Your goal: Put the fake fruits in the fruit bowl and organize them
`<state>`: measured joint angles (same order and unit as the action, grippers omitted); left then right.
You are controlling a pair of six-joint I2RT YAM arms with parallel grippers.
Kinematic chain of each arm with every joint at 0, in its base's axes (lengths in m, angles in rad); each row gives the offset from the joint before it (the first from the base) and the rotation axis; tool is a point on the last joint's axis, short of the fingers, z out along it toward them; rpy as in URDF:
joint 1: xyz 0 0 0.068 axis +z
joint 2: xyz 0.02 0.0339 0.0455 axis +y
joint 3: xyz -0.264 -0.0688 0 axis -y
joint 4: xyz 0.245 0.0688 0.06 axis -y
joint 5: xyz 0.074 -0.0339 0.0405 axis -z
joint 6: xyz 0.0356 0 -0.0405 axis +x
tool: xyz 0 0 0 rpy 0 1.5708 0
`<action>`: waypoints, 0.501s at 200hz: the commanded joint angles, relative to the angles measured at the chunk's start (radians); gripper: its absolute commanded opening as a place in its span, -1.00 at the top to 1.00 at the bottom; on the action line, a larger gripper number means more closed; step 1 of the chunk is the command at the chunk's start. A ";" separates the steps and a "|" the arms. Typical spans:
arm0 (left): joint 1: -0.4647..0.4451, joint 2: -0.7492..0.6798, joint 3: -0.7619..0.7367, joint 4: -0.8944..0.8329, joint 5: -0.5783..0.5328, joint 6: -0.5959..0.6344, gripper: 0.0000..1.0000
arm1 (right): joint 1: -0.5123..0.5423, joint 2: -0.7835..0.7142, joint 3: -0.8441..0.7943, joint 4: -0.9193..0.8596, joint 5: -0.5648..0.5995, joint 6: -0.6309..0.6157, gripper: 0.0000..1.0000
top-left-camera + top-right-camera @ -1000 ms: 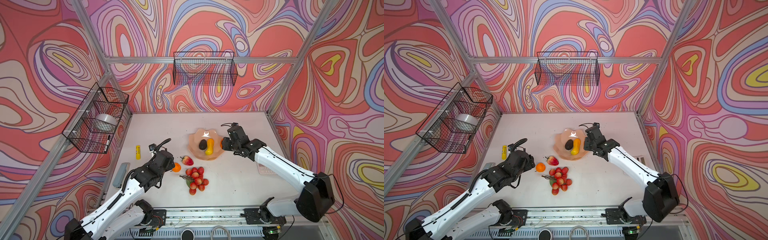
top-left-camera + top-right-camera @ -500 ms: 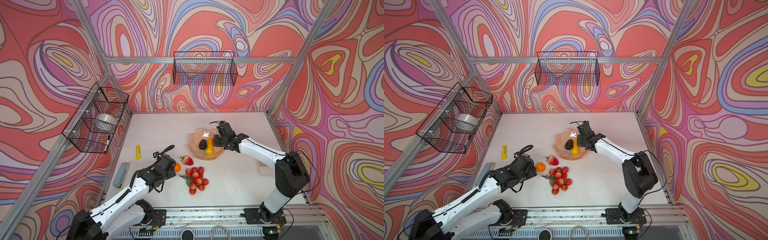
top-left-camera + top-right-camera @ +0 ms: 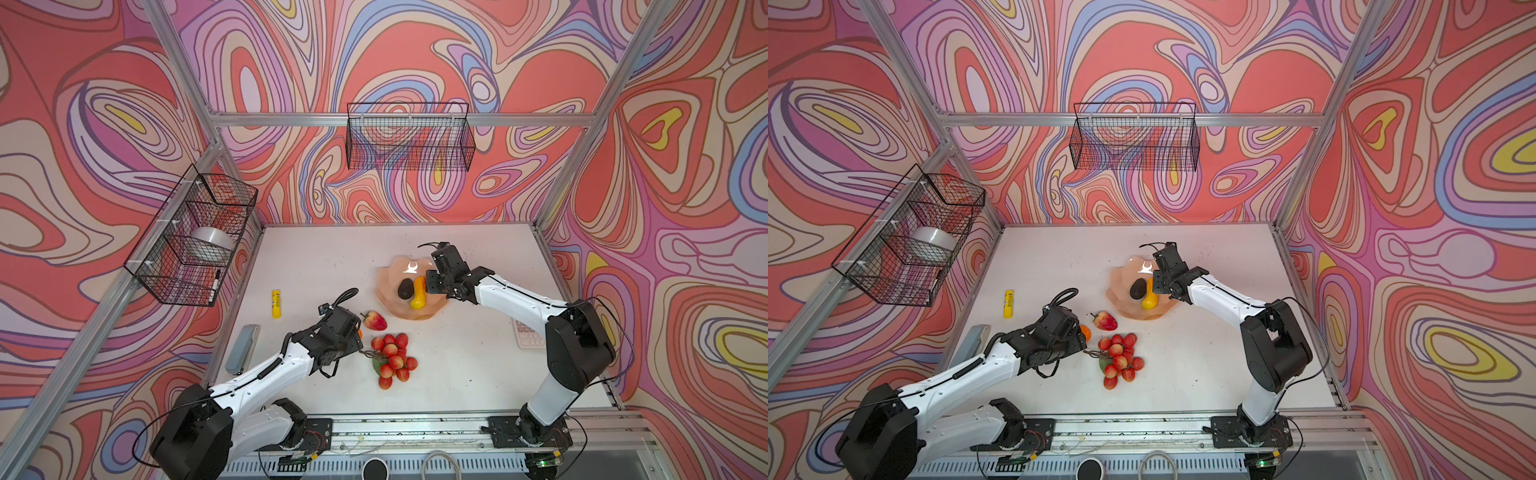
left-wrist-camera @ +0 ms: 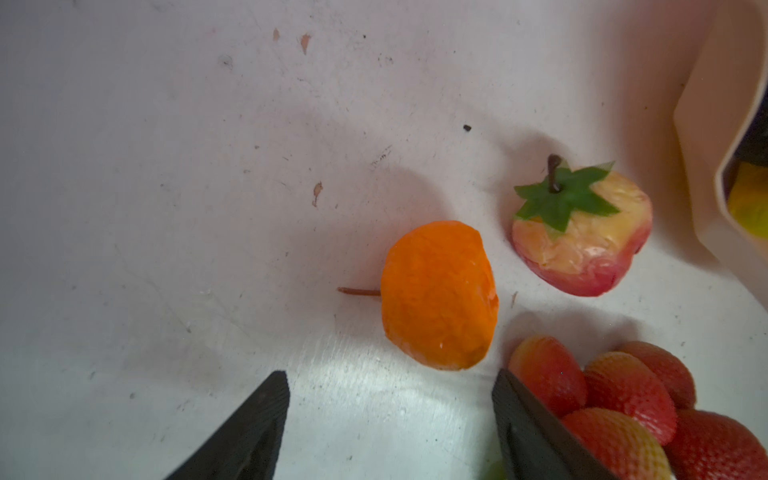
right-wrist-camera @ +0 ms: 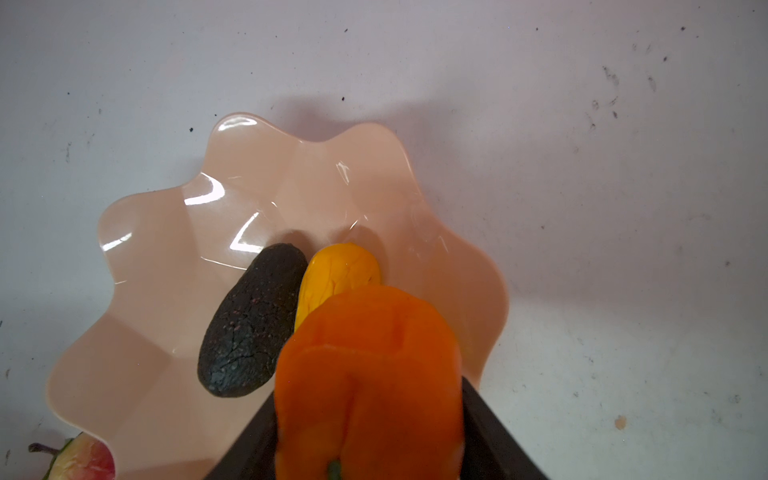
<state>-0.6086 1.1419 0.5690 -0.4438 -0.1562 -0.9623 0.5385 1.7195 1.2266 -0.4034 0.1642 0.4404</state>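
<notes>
Peach-pink fruit bowl [image 5: 166, 291] lies just beneath my right pincer [image 5: 368, 419], which is clamped around the large orange [image 5: 370, 365]. My left pincer [image 4: 390, 382] gapes wide, empty; the small orange [image 4: 438, 295] rests on the surface [image 4: 166, 166] just ahead of its tips.

Your free room: far half of the fruit bowl [image 3: 390, 272], avocado [image 3: 405, 289] and yellow-orange fruit [image 3: 417, 300] across its middle, right gripper [image 5: 369, 390] with large orange [image 5: 370, 332] over its right rim, strawberry [image 3: 375, 321] just outside its near-left rim.
</notes>
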 commanded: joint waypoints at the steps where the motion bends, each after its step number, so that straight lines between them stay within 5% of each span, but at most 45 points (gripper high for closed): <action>1: 0.000 0.033 0.024 0.025 -0.003 -0.011 -0.49 | 0.006 0.022 -0.003 0.015 -0.005 0.009 -0.22; 58: 0.000 0.090 0.034 0.033 -0.016 -0.016 -0.38 | 0.006 0.041 -0.004 0.018 0.009 0.006 -0.33; 100: 0.000 0.093 0.054 0.019 -0.062 -0.014 -0.60 | 0.006 0.026 0.006 0.018 0.031 -0.009 -0.49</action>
<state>-0.6086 1.2282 0.5896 -0.4156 -0.1684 -0.9623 0.5385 1.7493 1.2266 -0.4019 0.1680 0.4446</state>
